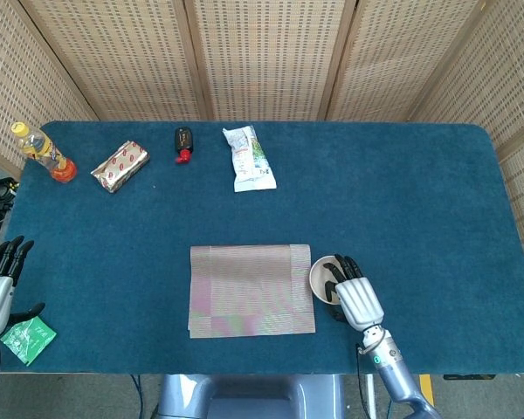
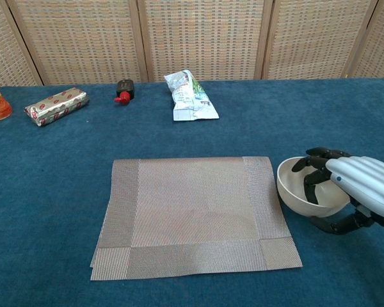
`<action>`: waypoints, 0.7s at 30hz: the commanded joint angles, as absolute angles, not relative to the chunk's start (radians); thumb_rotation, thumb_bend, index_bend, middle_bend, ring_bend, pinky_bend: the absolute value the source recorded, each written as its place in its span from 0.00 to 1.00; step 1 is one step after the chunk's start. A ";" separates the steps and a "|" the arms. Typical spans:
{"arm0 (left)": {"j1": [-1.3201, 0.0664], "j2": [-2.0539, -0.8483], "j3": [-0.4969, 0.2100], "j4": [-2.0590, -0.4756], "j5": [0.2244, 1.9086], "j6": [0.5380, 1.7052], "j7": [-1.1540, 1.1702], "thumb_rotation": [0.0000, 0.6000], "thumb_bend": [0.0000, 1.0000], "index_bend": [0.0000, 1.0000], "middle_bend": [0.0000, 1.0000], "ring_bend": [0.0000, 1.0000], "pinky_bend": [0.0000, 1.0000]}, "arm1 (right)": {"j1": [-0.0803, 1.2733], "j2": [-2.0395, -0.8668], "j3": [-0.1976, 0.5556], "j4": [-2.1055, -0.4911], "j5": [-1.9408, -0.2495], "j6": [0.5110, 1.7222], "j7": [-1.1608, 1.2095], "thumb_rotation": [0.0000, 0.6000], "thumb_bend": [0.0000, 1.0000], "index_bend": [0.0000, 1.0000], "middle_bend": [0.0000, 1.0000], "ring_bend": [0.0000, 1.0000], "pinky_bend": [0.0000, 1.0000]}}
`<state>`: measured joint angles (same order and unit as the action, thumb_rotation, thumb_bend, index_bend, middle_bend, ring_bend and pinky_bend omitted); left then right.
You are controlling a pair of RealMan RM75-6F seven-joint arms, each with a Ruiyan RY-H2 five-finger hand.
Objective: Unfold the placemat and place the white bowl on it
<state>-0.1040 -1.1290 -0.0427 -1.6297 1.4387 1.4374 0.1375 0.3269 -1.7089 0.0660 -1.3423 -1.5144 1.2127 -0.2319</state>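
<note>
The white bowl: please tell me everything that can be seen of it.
The white bowl is small, round and off-white, smooth like ceramic or plastic. It appears empty as far as visible. It stands upright on the blue table cover, just right of the flat placemat, not on it. The right hand covers its right side: dark fingers hook over the rim into the inside, while the thumb lies against the outer wall low down.
</note>
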 commanded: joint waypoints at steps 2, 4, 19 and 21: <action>-0.103 -1.129 -0.043 -1.629 1.440 1.440 0.134 1.00 0.05 0.00 0.00 0.00 0.00 | 0.324 -1.726 0.063 -1.319 -1.528 1.240 -0.226 1.00 0.48 0.71 0.32 0.03 0.17; -0.103 -1.129 -0.043 -1.629 1.441 1.440 0.133 1.00 0.05 0.00 0.00 0.00 0.00 | 0.324 -1.729 0.061 -1.311 -1.532 1.249 -0.222 1.00 0.48 0.73 0.33 0.03 0.17; -0.104 -1.132 -0.039 -1.627 1.445 1.439 0.135 1.00 0.05 0.00 0.00 0.00 0.00 | 0.344 -1.715 0.088 -1.285 -1.529 1.270 -0.240 1.00 0.48 0.75 0.34 0.04 0.18; -0.104 -1.132 -0.040 -1.625 1.443 1.439 0.134 1.00 0.05 0.00 0.00 0.00 0.00 | 0.353 -1.706 0.102 -1.280 -1.515 1.260 -0.248 1.00 0.48 0.75 0.34 0.05 0.18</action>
